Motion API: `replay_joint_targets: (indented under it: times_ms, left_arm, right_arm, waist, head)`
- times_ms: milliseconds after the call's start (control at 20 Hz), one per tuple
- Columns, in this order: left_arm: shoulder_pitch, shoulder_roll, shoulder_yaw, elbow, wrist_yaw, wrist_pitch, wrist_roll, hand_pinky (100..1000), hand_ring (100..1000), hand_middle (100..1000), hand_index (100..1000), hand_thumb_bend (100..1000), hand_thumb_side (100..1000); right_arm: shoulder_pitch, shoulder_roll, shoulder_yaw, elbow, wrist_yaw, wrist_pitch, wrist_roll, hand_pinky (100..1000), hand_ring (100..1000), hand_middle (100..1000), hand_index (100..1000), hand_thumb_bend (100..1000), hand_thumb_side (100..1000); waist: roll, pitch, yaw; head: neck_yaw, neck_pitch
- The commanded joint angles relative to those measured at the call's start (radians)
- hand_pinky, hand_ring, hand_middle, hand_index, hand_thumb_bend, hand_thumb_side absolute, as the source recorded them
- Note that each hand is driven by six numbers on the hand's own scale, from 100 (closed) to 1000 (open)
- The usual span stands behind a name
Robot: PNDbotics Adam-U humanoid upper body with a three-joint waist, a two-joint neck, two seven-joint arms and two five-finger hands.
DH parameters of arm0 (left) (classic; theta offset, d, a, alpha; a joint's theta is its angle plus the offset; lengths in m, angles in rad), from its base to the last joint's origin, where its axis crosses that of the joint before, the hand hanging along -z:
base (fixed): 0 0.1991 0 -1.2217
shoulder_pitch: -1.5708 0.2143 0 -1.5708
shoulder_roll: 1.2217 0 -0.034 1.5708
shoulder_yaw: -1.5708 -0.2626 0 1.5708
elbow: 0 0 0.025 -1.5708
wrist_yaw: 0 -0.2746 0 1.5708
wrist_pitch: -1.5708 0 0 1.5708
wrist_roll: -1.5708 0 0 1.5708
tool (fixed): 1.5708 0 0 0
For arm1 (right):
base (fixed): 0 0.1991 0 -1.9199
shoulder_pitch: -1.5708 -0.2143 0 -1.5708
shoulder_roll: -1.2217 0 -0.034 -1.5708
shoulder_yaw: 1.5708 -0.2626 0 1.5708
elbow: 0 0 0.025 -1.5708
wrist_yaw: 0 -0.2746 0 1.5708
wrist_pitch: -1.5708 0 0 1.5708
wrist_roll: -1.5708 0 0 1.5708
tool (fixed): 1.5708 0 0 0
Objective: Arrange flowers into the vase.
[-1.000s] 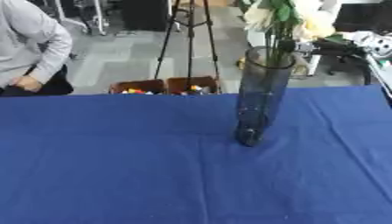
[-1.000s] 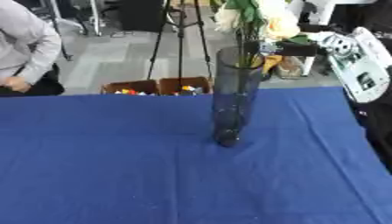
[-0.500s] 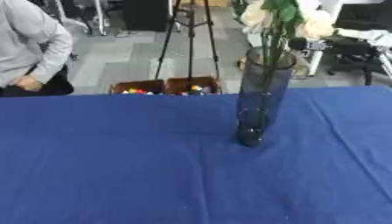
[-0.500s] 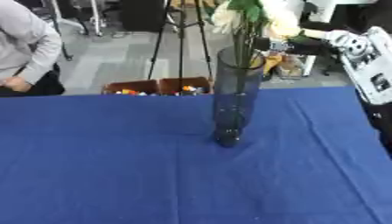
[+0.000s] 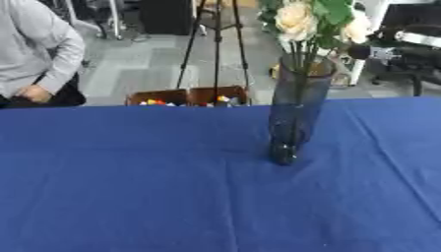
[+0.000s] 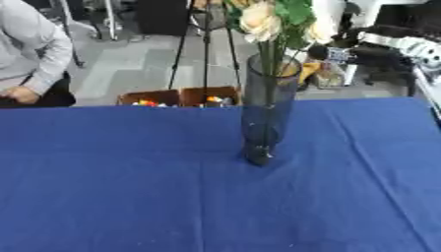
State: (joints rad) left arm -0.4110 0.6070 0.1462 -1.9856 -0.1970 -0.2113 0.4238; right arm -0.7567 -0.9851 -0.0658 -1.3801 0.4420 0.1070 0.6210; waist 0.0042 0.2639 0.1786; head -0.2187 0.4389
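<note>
Your vase (image 5: pixel 297 113) stands upright on the blue cloth (image 5: pixel 129 187), slightly toward 2 o'clock from the middle of the table. The cream flowers (image 5: pixel 297 19) sit in it with their stems running down inside the glass and the heads and leaves above the rim.

What has changed is your right arm (image 6: pixel 420 48). 1 second ago it filled much of the 3 o'clock edge in the right eye view. Now only a pale and dark piece shows at 2 o'clock, close beside the flower heads. I cannot tell how the right hand's fingers are set, or whether they hold anything. Your left hand shows in neither view.

The vase has not shifted while the arm pulled away, but the flowers have shifted in it; I judge the flowers were let go cleanly and are resting on their own. No loose flower lies on the cloth, so either the job is finished or the next stem is out of sight.
</note>
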Motion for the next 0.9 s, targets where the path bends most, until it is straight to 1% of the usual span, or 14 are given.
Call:
replay_joint_targets:
  times_ms: [50, 350, 550, 650, 750, 900]
  left_arm:
    - [-0.003, 0.034, 0.016, -0.014, -0.005, -0.001, 0.006, 596, 840, 816, 855, 100, 1000]
    - [0.001, 0.033, 0.019, -0.014, -0.007, -0.001, 0.011, 596, 840, 817, 855, 100, 1000]
    - [0.004, 0.031, 0.022, -0.014, -0.008, -0.001, 0.016, 596, 839, 816, 854, 100, 1000]
    - [0.006, 0.03, 0.024, -0.014, -0.008, -0.002, 0.018, 595, 839, 816, 854, 100, 1000]
    - [0.006, 0.029, 0.024, -0.014, -0.009, -0.003, 0.02, 595, 839, 816, 854, 100, 1000]
    - [0.006, 0.028, 0.024, -0.014, -0.009, -0.003, 0.021, 595, 839, 816, 854, 100, 1000]
  right_arm:
    - [0.02, -0.066, -0.034, -0.055, -0.019, 0.007, -0.022, 993, 1000, 1000, 1000, 758, 1000]
    - [0.084, -0.093, -0.064, -0.114, -0.028, 0.021, -0.049, 991, 1000, 1000, 1000, 755, 1000]
    - [0.121, -0.094, -0.109, -0.184, -0.035, 0.036, -0.093, 969, 988, 980, 991, 688, 1000]
    - [0.13, -0.083, -0.136, -0.228, -0.039, 0.058, -0.121, 936, 951, 942, 969, 587, 1000]
    - [0.139, -0.074, -0.159, -0.268, -0.041, 0.087, -0.151, 936, 951, 942, 969, 587, 1000]
    - [0.153, -0.071, -0.154, -0.302, -0.05, 0.126, -0.196, 936, 951, 942, 969, 587, 1000]
  waist:
    - [0.006, -0.037, 0.0]
    - [0.009, -0.038, -0.008]
    - [0.01, -0.036, -0.013]
    - [0.011, -0.035, -0.015]
    - [0.011, -0.034, -0.016]
    - [0.011, -0.033, -0.015]
  head:
    - [0.005, 0.002]
    - [0.016, 0.011]
    - [0.029, 0.016]
    - [0.033, 0.018]
    - [0.035, 0.019]
    - [0.034, 0.019]
